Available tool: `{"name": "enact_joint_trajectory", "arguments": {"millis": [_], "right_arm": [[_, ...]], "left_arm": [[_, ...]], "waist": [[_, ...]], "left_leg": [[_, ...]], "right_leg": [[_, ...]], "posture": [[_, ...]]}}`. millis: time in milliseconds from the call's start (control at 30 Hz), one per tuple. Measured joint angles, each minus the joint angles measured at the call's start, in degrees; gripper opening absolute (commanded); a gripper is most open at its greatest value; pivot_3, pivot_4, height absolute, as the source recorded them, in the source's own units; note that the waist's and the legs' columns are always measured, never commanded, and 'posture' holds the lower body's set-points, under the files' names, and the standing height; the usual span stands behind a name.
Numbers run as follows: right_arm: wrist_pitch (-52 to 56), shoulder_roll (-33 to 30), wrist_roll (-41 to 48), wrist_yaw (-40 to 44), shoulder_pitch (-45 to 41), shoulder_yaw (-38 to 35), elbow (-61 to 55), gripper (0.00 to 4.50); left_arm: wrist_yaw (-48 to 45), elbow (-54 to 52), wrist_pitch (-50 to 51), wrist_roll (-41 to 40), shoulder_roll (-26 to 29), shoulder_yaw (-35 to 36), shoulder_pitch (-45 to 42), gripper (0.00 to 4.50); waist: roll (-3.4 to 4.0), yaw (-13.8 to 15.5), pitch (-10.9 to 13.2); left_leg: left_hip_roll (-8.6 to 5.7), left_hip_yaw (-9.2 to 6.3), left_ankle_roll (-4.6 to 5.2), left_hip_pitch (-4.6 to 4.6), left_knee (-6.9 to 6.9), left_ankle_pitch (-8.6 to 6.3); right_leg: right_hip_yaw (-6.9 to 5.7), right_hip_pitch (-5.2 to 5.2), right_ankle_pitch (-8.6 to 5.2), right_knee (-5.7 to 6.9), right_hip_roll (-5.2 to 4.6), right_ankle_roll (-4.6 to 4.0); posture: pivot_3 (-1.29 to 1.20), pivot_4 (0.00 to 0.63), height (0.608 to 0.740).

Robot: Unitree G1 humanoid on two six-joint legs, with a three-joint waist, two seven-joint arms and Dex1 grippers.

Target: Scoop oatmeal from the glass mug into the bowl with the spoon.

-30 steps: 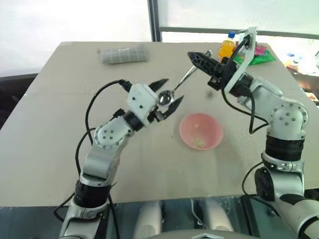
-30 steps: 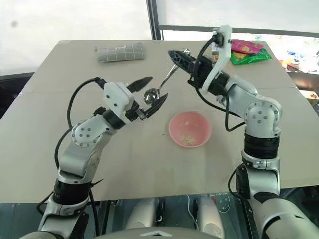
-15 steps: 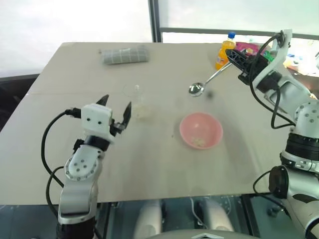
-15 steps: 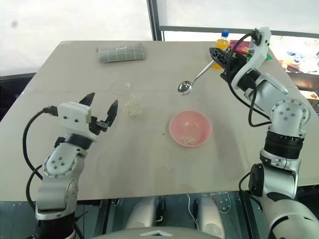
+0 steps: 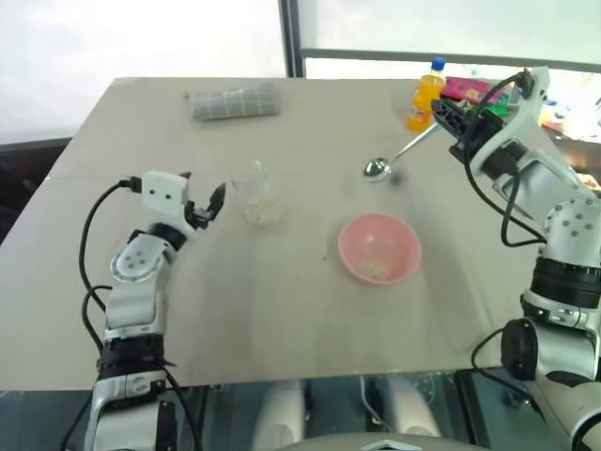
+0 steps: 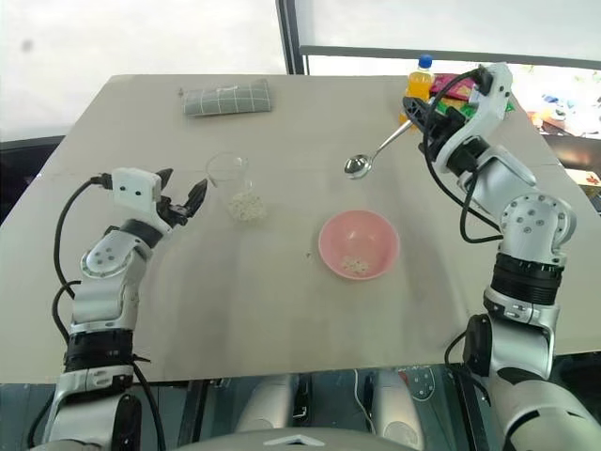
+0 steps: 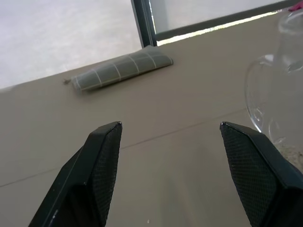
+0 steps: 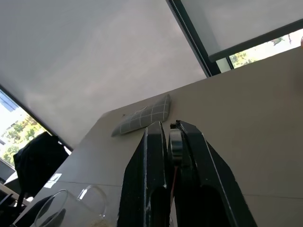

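The oatmeal [image 6: 247,204] lies mostly as a pale clump at the foot of the glass mug [image 6: 228,175], which stands upright on the counter [image 6: 235,291] toward its left half; whether those flakes sit inside the clear glass or just in front of it is hard to tell. A smaller scatter of flakes rests in the bottom of the pink bowl [image 6: 358,243], which sits near the counter's middle, well apart from the mug.

The spoon [image 6: 374,153] hangs in the air beyond the bowl, head low and handle slanting up to the right tool [image 6: 414,115], whose fingers are pinched tight on the handle's end. The spoon's head looks empty.

The left tool [image 6: 185,195] hovers just beside the mug on its left, fingers spread with nothing between them and pointing toward the glass; in the left wrist view the mug's curved wall shows beside one fingertip [image 7: 246,151].

At the far edge lie a folded grey checked cloth [image 6: 226,98], an orange drink bottle [image 6: 418,81] and colourful packets [image 5: 467,90] behind the right arm.
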Motion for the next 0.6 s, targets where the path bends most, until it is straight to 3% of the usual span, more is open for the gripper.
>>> {"name": "enact_joint_trajectory", "arguments": {"millis": [233,600], "right_arm": [[-0.53,0.68,-0.54,-0.80,1.59,0.00,-1.73,0.00],[-0.79,0.91,-0.66,-1.23,2.26,0.01,-2.26,0.00]], "left_arm": [[-4.54,4.60,-1.21,-1.36,-0.34,-1.64,-0.17,3.39],[-6.56,0.91,-1.23,-1.80,-1.25,-4.53,2.91,3.39]], "waist": [[0.00,-0.23,0.00],[0.00,-0.42,0.00]], "left_leg": [[0.01,0.01,-0.03,-0.62,0.08,0.03],[0.01,0.04,-0.03,-0.61,0.08,0.02]], "right_leg": [[0.01,-0.64,0.02,0.16,-0.02,0.02],[0.03,-0.66,0.02,0.17,-0.02,0.02]], "posture": [[0.00,0.150,0.740],[0.00,0.150,0.740]]}}
